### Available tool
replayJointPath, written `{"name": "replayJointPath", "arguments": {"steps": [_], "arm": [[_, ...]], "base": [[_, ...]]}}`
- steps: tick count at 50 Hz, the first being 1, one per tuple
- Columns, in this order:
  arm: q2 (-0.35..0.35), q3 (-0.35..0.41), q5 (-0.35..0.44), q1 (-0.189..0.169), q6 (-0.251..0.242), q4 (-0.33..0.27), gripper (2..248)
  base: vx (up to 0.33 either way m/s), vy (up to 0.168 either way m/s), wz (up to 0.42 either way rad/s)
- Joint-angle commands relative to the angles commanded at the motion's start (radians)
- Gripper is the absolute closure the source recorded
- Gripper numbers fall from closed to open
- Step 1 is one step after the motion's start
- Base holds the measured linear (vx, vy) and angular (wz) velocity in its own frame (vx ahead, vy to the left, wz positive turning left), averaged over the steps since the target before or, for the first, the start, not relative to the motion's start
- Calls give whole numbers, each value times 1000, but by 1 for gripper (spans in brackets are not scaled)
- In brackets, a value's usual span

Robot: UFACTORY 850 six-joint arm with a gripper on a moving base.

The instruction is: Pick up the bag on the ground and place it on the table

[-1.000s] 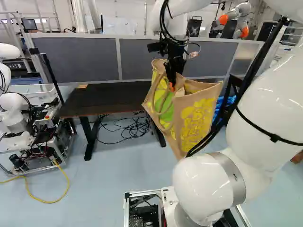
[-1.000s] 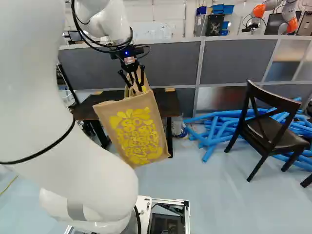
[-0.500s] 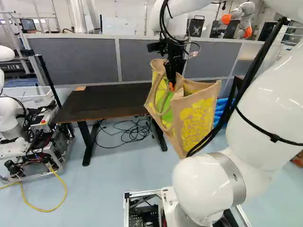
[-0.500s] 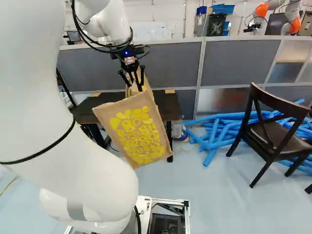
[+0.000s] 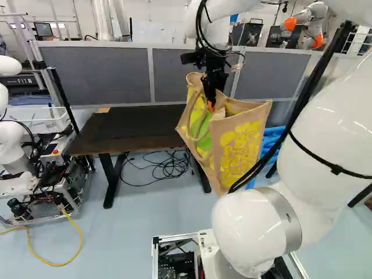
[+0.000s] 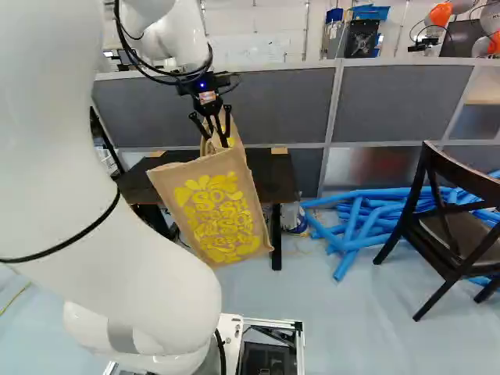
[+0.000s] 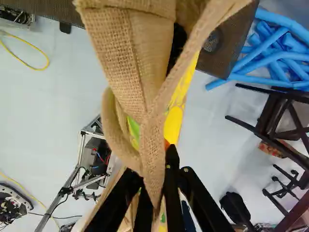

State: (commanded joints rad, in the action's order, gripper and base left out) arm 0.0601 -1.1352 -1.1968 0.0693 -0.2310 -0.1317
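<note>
One black, orange-padded claw (image 7: 153, 176): closed on the top of one yellow-printed tan burlap bag (image 5: 241, 139), hanging before the dark-topped desk (image 5: 128, 125). Hazard: carried in low, its bottom could snag the desk's edge.

Below the black, orange-padded gripper (image 5: 211, 104), a tan woven bag (image 6: 168, 183) with yellow lettering and green patches; beyond it, a dark brown table (image 5: 128, 125); to its right, bright blue tubes (image 6: 367, 194).
</note>
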Motion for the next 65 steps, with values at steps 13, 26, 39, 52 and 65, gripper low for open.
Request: {"name": "replayJointPath", "arguments": {"steps": [13,26,39,52,65], "arm": [[0,0,0,0,0,0,226],[0,0,0,0,0,0,226],[0,0,0,0,0,0,226],[0,0,0,0,0,0,226],[0,0,0,0,0,0,226]], "base": [[136,3,0],[137,3,2],[138,4,4],[135,3,3],[125,3,4]]}}
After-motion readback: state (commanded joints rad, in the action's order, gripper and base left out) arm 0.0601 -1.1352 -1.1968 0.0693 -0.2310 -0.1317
